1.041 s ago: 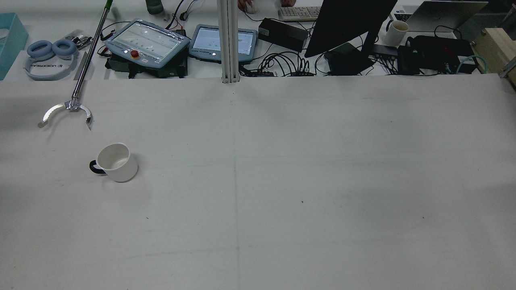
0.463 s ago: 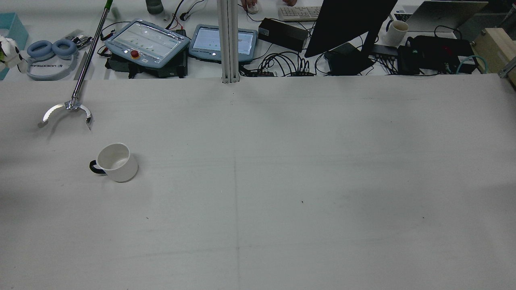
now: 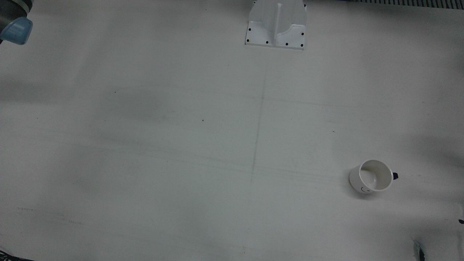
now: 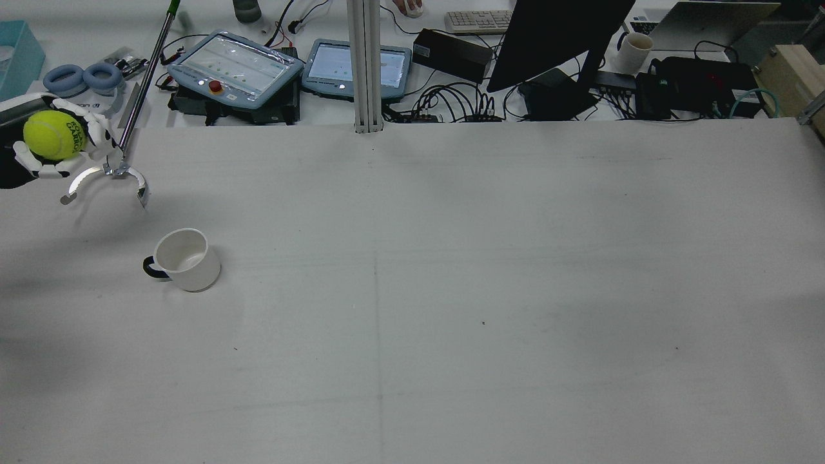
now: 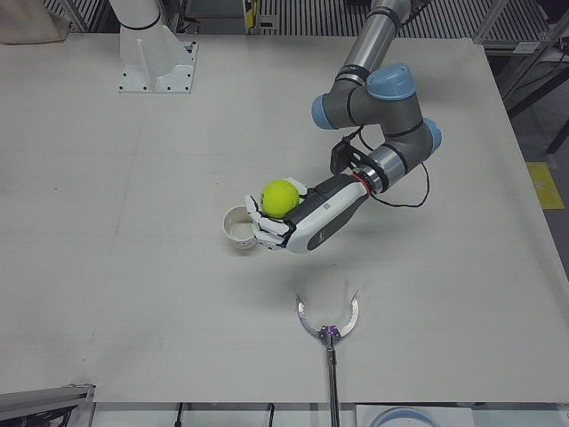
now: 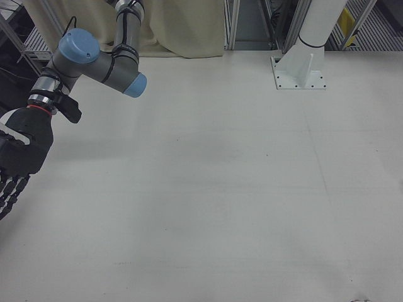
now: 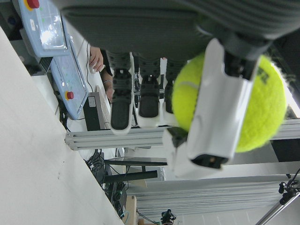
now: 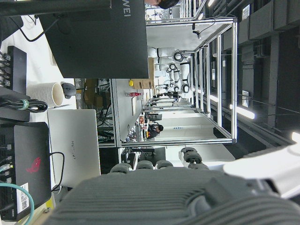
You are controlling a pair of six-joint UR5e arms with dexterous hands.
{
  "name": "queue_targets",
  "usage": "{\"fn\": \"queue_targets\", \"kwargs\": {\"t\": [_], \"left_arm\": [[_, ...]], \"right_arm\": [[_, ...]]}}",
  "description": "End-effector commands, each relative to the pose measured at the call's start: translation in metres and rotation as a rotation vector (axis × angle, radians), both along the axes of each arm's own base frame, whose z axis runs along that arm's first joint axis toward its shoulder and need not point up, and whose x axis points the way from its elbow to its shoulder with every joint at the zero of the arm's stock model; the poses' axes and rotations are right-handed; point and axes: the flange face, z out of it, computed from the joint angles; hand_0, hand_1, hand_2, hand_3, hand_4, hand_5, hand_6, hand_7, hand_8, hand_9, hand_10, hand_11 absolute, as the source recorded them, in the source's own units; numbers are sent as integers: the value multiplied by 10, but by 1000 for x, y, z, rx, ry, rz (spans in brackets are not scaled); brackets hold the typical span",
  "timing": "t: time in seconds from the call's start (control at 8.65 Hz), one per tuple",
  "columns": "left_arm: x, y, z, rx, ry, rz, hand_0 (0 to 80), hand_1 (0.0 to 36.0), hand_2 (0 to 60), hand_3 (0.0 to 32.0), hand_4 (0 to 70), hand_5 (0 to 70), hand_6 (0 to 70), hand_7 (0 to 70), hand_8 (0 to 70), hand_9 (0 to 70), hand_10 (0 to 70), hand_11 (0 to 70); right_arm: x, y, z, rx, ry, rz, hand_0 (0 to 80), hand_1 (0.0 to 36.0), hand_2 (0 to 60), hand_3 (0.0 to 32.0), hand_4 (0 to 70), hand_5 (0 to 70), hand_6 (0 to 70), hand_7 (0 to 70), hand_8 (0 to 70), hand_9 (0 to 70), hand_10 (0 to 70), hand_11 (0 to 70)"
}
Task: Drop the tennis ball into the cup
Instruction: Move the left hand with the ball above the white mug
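Left-front view, nearest: a reacher-grabber tool point(image 5: 328, 325) lies on the bench point(image 5: 133, 294) at the operators' edge, its claw spread; it plays no part in the drop.
Left hand: the left hand point(image 5: 298, 224) hangs above the bench, palm up, fingers point(image 5: 267, 229) curled under and around the tennis ball point(image 5: 279, 198), cradling it so it cannot roll off during the carry.
Ball close up: in the left hand view the tennis ball sits pinned between one finger across its front and the rest folded behind (a firm enclosing hold, by the look of it).
Cup: the white cup point(image 5: 238, 227) with a dark handle stands upright on the bench, mouth up and empty, so it can take a ball from above.
Hand to cup: in the left-front view the fingertips overlap the cup's rim, yet the rear view shows the hand well off to the side, near the bench edge, so I judge it is not over the mouth yet.
Right hand: the right hand point(image 6: 17, 160) waits off the far side of the bench, fingers extended downward, holding nothing.
Next: travel over the cup, then tip or release.
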Motion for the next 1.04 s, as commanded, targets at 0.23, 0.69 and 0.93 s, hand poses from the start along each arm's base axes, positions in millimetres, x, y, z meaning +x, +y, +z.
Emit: {"fn": "queue_targets", "kwargs": {"t": [0.23, 0.69, 0.93], "left_arm": [[58, 52, 36, 11, 14, 125, 800, 360, 600, 0, 686, 281, 700, 700, 480, 648, 321, 492], [85, 62, 45, -24, -16, 172, 800, 360, 600, 0, 652, 281, 700, 700, 484, 656, 288, 451], [88, 56, 38, -52, -36, 171, 800, 360, 600, 0, 647, 266, 700, 700, 481, 654, 290, 453]], "right_arm": [[1, -1, -1, 3, 0, 2, 0, 0, 0, 0, 0, 0, 0, 0, 0, 0, 0, 0], [1, 0, -1, 1, 0, 2, 0, 0, 0, 0, 0, 0, 0, 0, 0, 0, 0, 0], [1, 0, -1, 1, 0, 0, 0, 0, 0, 0, 0, 0, 0, 0, 0, 0, 0, 0]]}}
